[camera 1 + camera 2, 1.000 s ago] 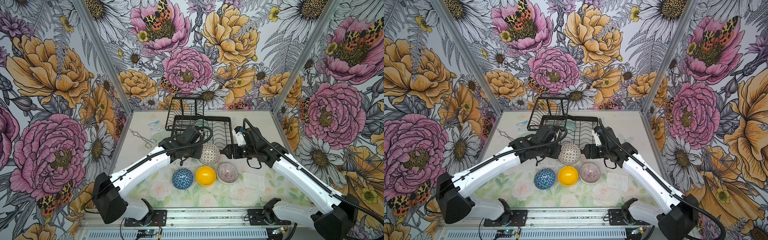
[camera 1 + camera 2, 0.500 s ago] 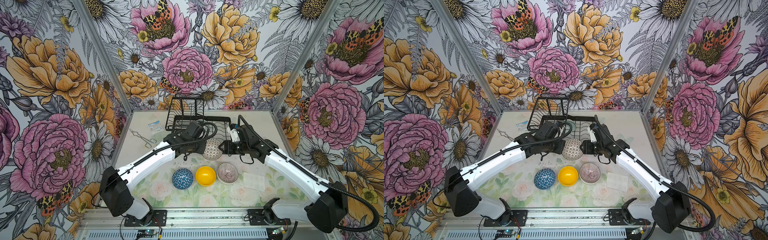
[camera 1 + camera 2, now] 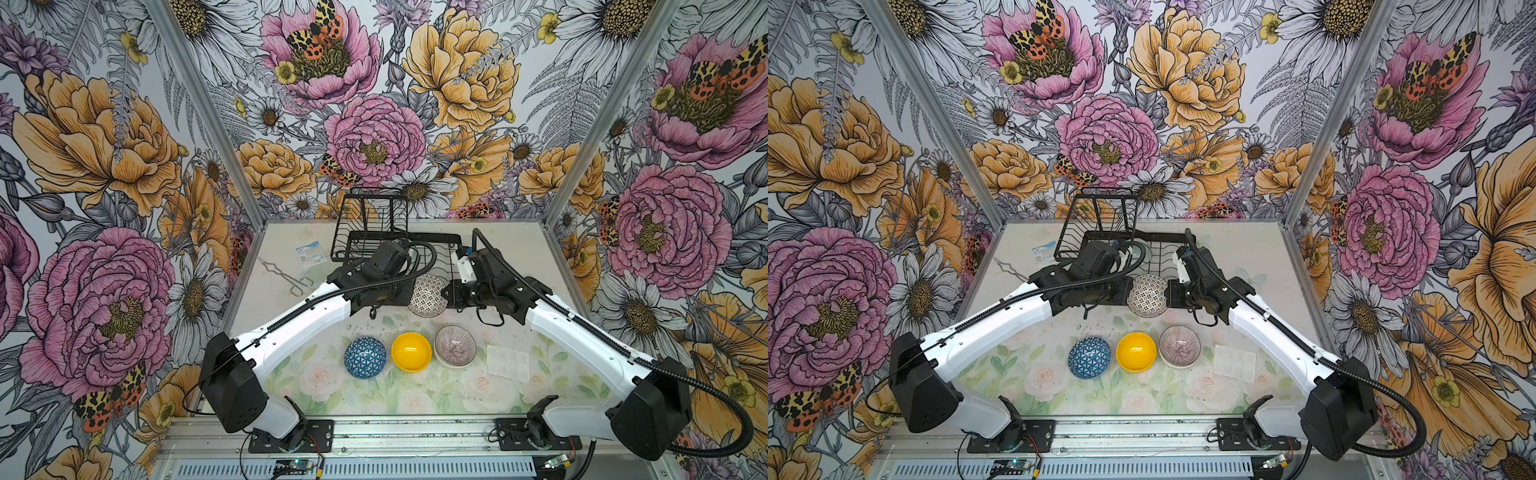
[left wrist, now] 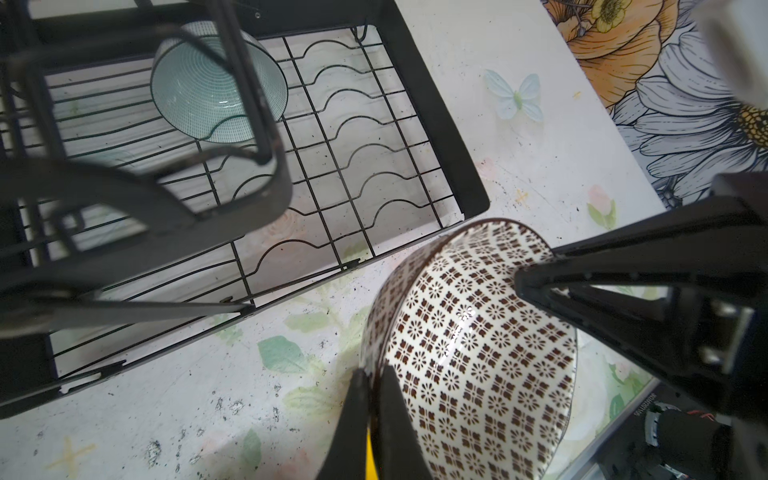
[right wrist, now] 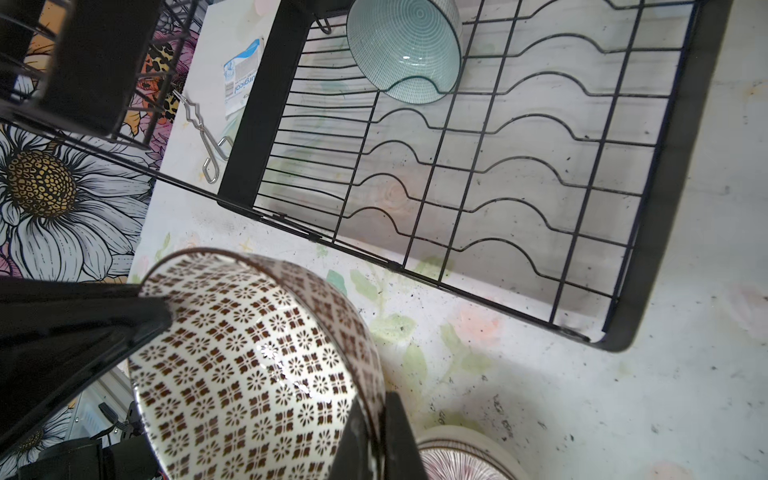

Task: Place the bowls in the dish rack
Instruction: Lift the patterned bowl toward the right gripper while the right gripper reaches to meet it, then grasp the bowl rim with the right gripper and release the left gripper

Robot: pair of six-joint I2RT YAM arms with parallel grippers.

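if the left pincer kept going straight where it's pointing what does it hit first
The left pincer is shut on the patterned bowl; straight across it, the right pincer clamped on the opposite rim would likely come first.

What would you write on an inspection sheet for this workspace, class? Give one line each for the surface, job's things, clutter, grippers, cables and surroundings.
Surface: table with a pale floral print and dark specks.
Job's things: dish rack at the back holds the teal bowl; patterned bowl held tilted in front of the rack; blue bowl, yellow bowl and pink-lined bowl in a row on the table; no cream-white bowl seen.
Clutter: metal tongs and packet left of the rack; white sheet right of the pink-lined bowl.
Grippers: left gripper and right gripper shut on opposite rims of the patterned bowl.
Cables: black corrugated hose along each arm.
Surroundings: floral walls on three sides; metal rail in front.
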